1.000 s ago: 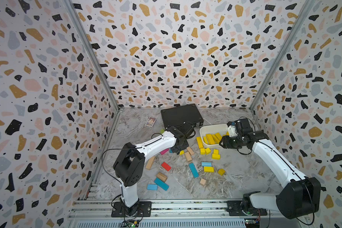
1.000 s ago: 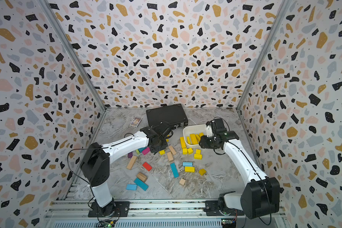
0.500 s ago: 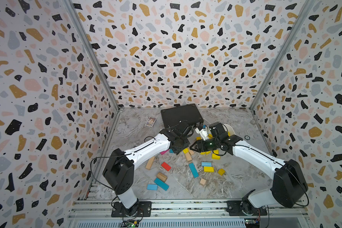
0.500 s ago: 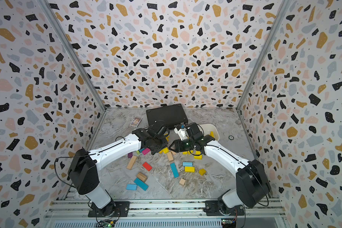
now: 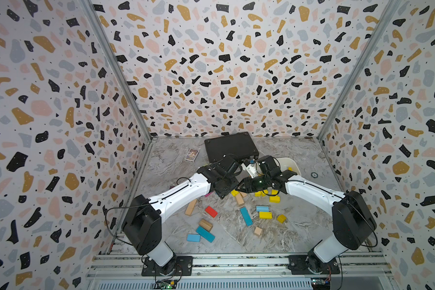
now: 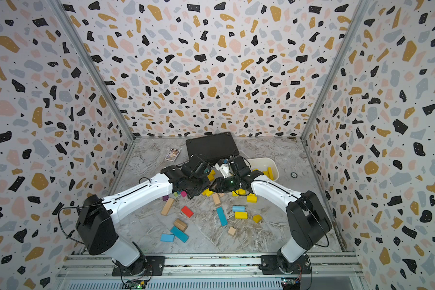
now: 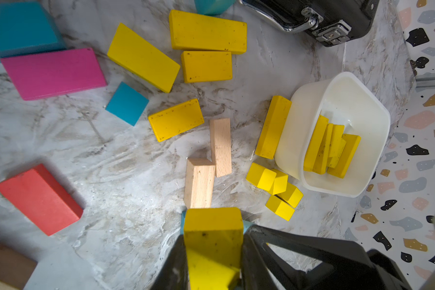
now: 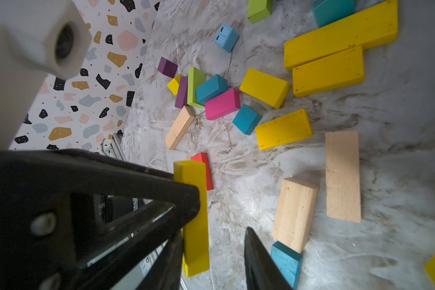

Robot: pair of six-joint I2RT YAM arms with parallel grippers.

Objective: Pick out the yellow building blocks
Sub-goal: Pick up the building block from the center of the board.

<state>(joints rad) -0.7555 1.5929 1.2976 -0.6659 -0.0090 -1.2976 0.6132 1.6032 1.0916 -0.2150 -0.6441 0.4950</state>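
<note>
My left fingers clamped on yellow block, right fingers ajar, yellow bar against one, loose yellow blocks at four o'clock.

My right gripper has a yellow block flat against one finger, other finger clear of it, tan block lying just beside.

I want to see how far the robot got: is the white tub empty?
Not empty: the white tub holds a handful of yellow blocks, leaning together, with bare floor beside them.
</note>
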